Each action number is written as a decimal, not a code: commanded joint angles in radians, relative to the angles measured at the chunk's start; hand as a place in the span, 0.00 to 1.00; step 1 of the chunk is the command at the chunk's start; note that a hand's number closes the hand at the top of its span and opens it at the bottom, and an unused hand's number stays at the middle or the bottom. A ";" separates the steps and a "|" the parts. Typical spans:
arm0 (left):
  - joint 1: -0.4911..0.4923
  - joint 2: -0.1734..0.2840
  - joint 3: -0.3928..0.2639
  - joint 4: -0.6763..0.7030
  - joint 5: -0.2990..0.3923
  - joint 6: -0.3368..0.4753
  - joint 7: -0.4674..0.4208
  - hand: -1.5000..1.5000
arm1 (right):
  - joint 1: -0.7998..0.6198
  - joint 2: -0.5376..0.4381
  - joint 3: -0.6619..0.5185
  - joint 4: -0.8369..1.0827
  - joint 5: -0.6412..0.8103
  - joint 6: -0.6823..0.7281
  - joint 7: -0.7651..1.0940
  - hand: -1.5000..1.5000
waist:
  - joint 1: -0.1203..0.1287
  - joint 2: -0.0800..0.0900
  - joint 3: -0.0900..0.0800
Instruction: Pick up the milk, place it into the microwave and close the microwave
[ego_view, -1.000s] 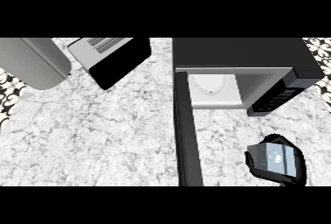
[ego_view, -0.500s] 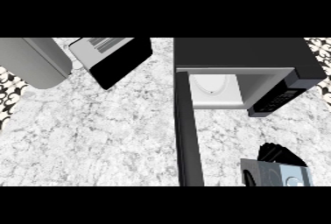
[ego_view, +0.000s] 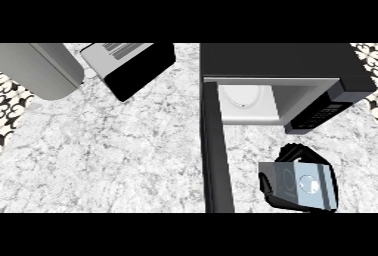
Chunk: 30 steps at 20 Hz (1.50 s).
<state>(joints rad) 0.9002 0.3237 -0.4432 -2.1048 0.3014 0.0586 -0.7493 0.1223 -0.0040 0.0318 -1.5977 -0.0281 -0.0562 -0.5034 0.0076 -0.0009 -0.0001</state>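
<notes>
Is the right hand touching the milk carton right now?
Touching. The head view shows the right hand with black fingers curled round the milk carton on both sides, no gap.

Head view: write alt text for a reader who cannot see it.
The right hand is curled round the milk carton at lower right, in front of the open microwave, whose door swings out over the marble counter. A toaster stands at upper left.

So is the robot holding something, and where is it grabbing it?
Yes, the right hand holds the milk. Its black fingers curl round the carton's sides, in front of the open microwave.
</notes>
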 joint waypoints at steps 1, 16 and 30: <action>0.017 -0.001 0.013 0.035 0.016 -0.012 -0.052 0.00 | -0.108 0.004 0.041 0.055 0.023 -0.105 0.055 1.00 | 0.005 0.000 0.000; 0.005 0.025 0.039 0.070 0.033 -0.036 -0.055 0.00 | -0.636 -0.006 -0.143 0.744 0.024 -0.255 -0.011 1.00 | 0.021 0.007 0.001; -0.033 0.079 0.119 0.071 0.107 -0.104 -0.034 0.00 | -0.885 -0.159 -0.245 1.285 0.111 -0.357 -0.229 1.00 | 0.071 0.029 0.004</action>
<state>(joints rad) 0.8709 0.3807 -0.3514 -2.0409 0.3873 -0.0193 -0.7807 -0.6958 -0.1207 -0.1940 -0.4109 0.0687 -0.4012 -0.7043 0.0602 0.0211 0.0032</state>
